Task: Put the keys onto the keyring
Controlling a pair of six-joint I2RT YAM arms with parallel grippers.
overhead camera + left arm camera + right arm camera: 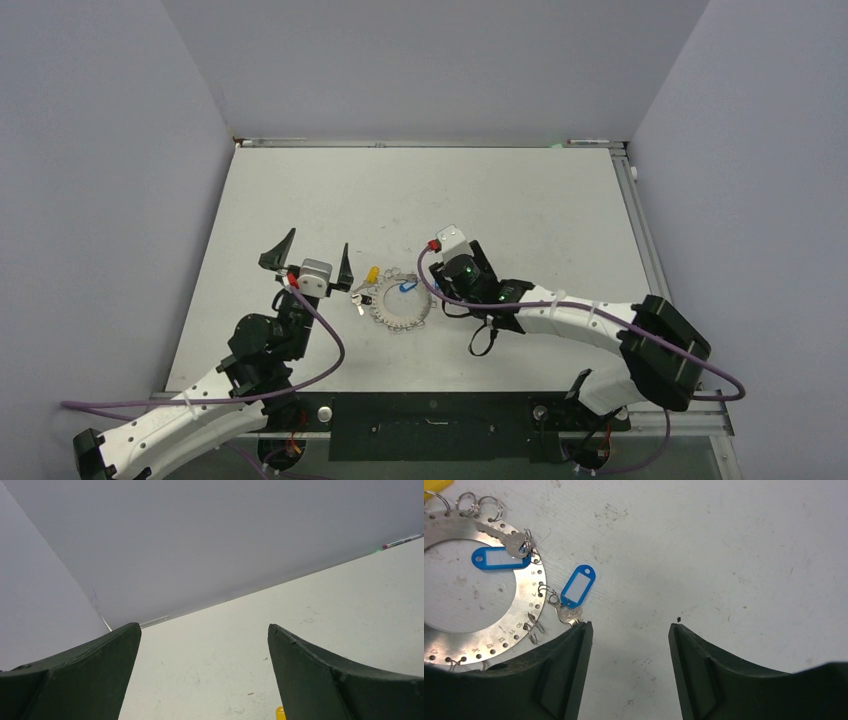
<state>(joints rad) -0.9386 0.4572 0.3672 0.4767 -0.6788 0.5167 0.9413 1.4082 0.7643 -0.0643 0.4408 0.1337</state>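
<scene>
**Colours and finishes: table lot**

Keyring [524,609]: dull silver-grey metal with a row of small dark holes and stamped numbers along its band.
Keys [506,539]: silver.
Blue tags [578,586]: two, each with a white label window.
Yellow tag [372,273]: plain yellow; also at the upper left corner of the right wrist frame.
Table [749,555]: off-white, flecked with dark scuffs.
Walls [420,60]: pale lavender-grey.
Left gripper [203,626], right gripper [630,626]: dark green-black.
Arms [570,320]: white and black.
Cables [341,350]: purple.
</scene>
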